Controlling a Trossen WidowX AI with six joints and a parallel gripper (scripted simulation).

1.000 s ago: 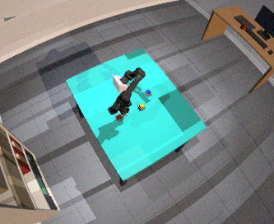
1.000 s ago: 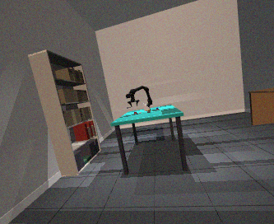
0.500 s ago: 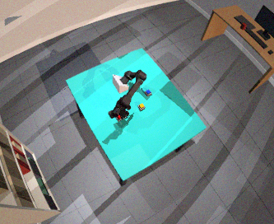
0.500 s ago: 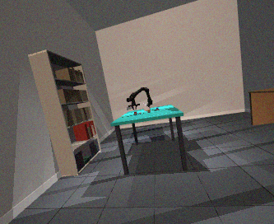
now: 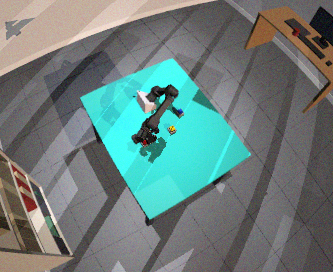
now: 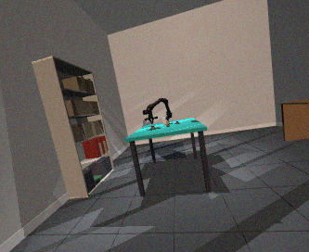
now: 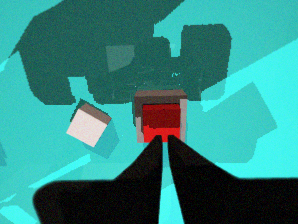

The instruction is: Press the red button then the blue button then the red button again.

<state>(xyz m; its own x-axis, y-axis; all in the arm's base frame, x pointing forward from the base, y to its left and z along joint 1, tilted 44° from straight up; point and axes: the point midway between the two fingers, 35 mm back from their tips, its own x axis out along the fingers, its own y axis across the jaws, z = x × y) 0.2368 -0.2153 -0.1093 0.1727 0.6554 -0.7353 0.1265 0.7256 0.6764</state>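
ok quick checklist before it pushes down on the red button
1. Gripper shut, holding nothing: ok.
2. Fingertips lined up with the red button: ok in the wrist view, they sit at its near edge.
3. White block apart from the fingers: ok, it lies off to the side of the button.
4. Red button already pressed down: cannot tell.
5. Blue button and yellow button untouched: ok, both lie away from the gripper in the top view.
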